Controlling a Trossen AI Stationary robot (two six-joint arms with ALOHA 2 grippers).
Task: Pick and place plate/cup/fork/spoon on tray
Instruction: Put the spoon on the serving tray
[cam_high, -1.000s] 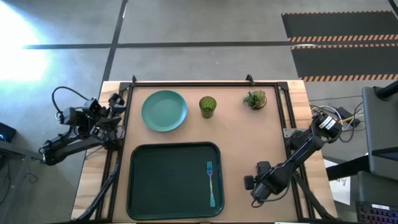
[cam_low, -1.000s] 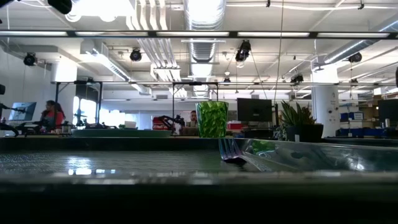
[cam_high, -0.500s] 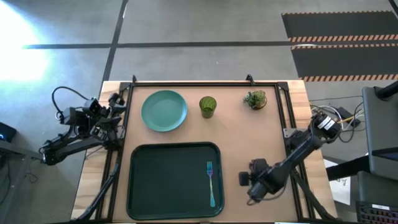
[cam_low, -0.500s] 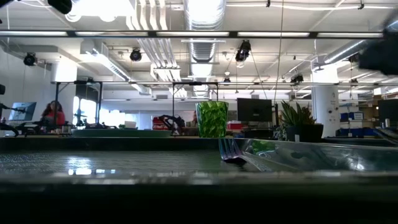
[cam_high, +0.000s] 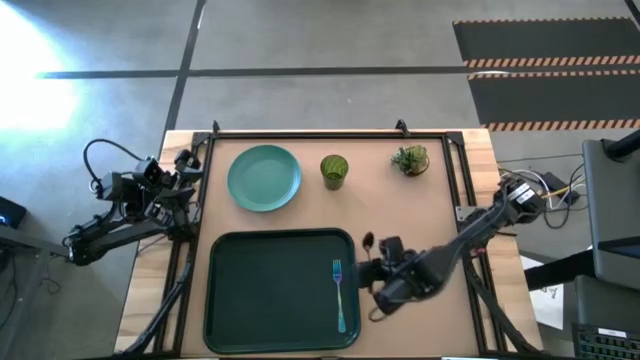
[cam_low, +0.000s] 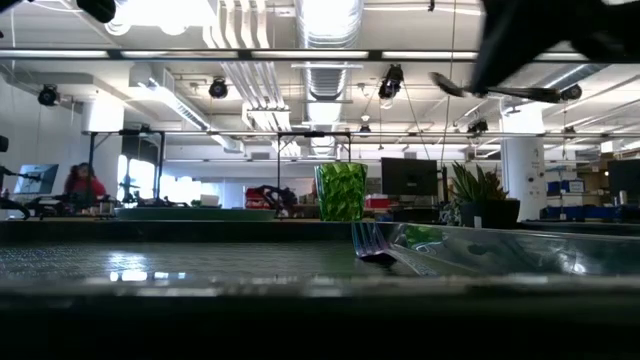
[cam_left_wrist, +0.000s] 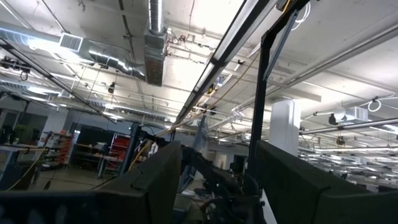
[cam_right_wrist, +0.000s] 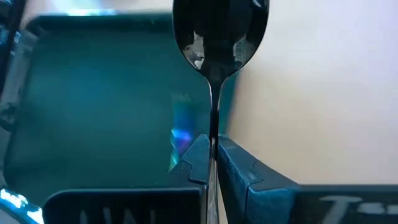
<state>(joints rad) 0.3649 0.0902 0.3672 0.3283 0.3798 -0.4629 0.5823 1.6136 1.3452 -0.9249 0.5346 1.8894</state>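
Two fingers (cam_right_wrist: 239, 168) pinching spoon (cam_right_wrist: 219, 31) handle

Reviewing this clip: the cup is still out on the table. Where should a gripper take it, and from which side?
The cup stands upright and open-topped between the plate and a potted plant. Probably best to come from above and pinch one rim wall, or close across its round body; both neighbours stand clear.

No text reads clearly; pale marks on the right tool's (cam_right_wrist: 211, 163) dark body seem like cropped lettering.
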